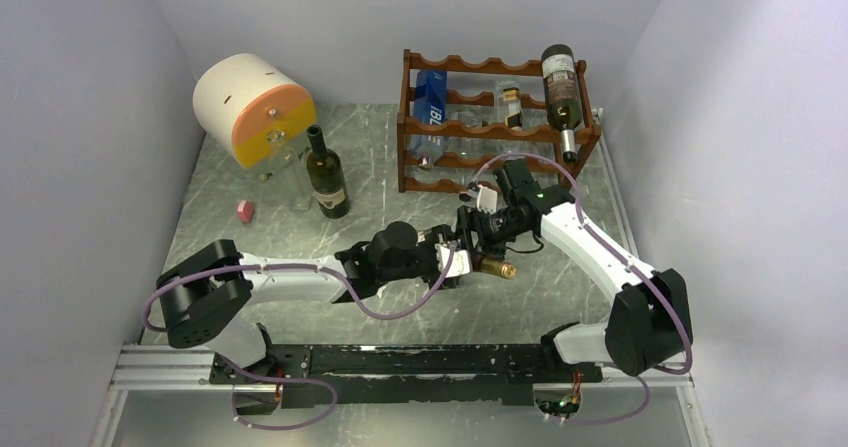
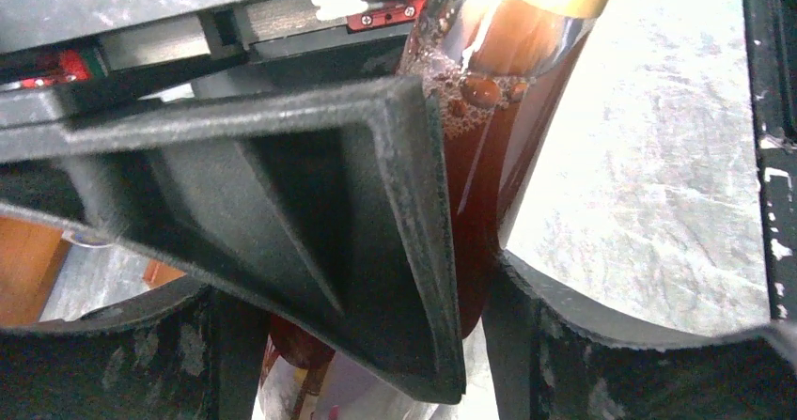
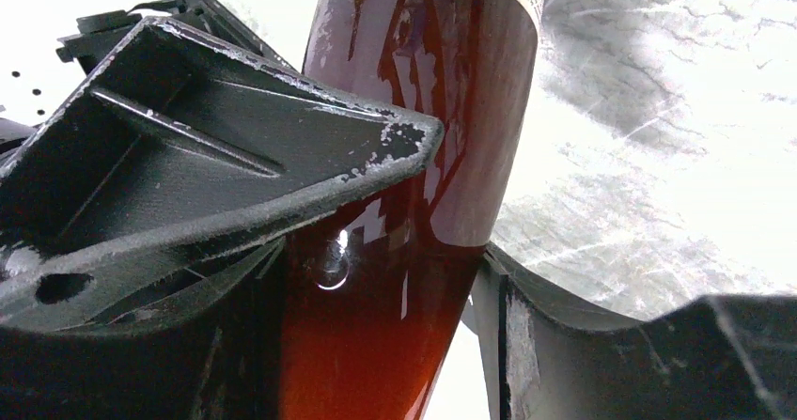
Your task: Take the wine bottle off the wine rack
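The wine bottle (image 1: 495, 266) is off the wine rack (image 1: 405, 117) and is lying roughly level in front of it, over the middle of the table (image 1: 380, 167), with its gold-foil neck pointing to the right side. Both arms are meeting on it. The right gripper (image 1: 478, 229) is clamping the reddish-brown glass; the right wrist view is showing the bottle (image 3: 423, 157) wedged between its fingers (image 3: 216, 176). The left gripper (image 1: 450, 257) is straddling the same bottle. The left wrist view is showing 1 finger (image 2: 282, 204) sitting against the glass (image 2: 498, 157), with bubbles showing in the liquid there, but I can't tell whether that side is actually clamped. I can't tell whether the bottle is touching the table either. The rack is carrying 1 tilted bottle (image 1: 560, 87) on its top right corner and a blue box (image 1: 430, 97) at upper left. 1 dark bottle (image 1: 325, 172) is standing upright left of the rack, near a white and orange drum (image 1: 252, 107).
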Tool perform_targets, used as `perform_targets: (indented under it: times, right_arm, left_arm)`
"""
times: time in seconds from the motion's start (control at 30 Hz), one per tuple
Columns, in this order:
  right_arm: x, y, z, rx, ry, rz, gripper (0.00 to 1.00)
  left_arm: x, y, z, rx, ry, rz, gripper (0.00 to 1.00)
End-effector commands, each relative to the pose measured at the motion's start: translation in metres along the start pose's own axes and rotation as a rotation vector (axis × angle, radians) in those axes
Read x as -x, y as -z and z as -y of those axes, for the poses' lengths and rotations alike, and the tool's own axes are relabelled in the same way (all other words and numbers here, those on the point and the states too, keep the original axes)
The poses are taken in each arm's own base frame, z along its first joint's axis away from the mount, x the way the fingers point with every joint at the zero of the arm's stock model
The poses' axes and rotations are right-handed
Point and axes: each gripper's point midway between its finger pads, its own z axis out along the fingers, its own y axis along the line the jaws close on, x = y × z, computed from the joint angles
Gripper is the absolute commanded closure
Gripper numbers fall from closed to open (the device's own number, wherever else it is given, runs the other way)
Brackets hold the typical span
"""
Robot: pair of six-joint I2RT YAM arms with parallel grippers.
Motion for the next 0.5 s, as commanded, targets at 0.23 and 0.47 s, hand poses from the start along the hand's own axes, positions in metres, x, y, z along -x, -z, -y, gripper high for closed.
perform_targets:
  times: [0.23, 0.47]
  right_arm:
    - [0.040, 0.027, -0.087, 0.295, 0.103, 0.118, 0.24]
    - [0.049, 0.035, -0.101, 0.324, 0.098, 0.141, 0.17]
  left_arm:
    - [0.002, 0.040, -0.047, 0.313, 0.150, 0.101, 0.56]
    - [0.006, 0.057, -0.050, 0.366, 0.227, 0.151, 0.61]
